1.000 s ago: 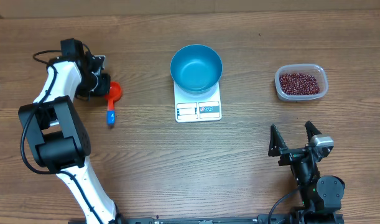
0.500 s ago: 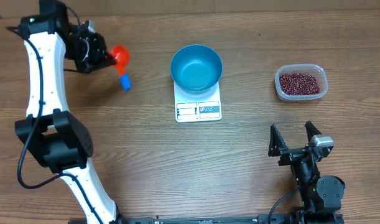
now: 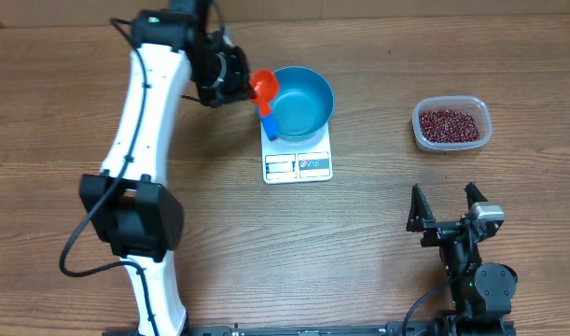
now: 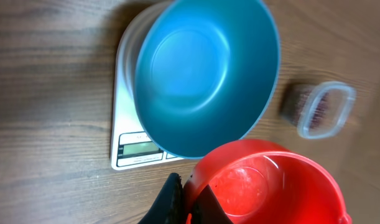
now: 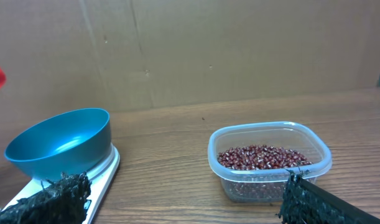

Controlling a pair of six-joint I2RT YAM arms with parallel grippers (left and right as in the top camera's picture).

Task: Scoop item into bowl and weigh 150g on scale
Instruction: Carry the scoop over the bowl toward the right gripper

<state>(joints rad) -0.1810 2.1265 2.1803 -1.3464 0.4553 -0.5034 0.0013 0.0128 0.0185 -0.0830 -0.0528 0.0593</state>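
Beans: small, dark red-brown, heaped in clear container, far right. Blue bowl on white scale. Left gripper grasping red scoop; right gripper released.

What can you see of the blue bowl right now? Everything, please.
The blue bowl is round and deep, smooth with a slight sheen, possibly plastic. It is empty, nothing inside. It stands upright on the white scale, covering the rear of the platform and leaving the display clear. The scale is its only sure contact: the red scoop, held in the left gripper's jaws, overlaps its left rim seen from overhead, but contact cannot be told.
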